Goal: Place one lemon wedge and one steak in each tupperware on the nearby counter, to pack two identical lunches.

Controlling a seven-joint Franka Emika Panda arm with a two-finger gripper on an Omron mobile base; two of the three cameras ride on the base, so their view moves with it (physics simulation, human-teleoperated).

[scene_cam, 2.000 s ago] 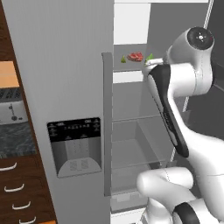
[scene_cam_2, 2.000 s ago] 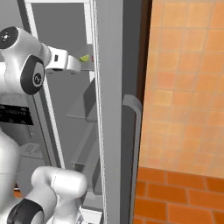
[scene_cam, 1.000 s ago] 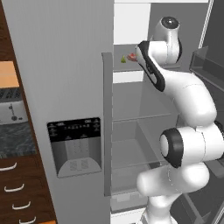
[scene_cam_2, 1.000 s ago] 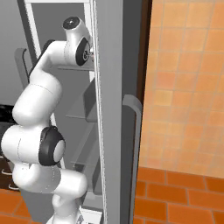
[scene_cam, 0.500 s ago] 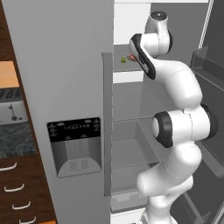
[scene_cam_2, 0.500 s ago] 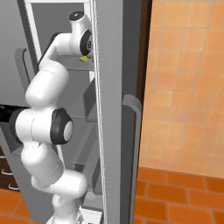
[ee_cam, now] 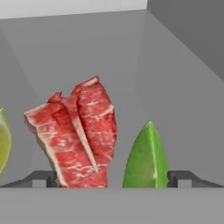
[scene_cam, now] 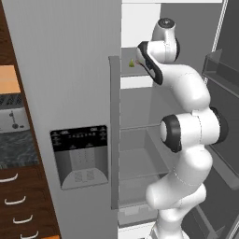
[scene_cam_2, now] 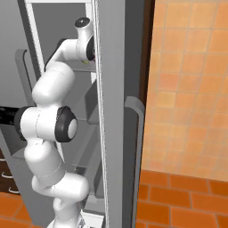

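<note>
Glossy white arm (scene_cam: 186, 140), dark round joints, apparently unmarked.

I see the grey fridge shelf (ee_cam: 131, 70) carrying a raw steak (ee_cam: 76, 133) with a green lemon wedge (ee_cam: 146, 159) just beside it. Another wedge (ee_cam: 3, 142) sits at the opposite edge of my hand view, beside the steak.
</note>
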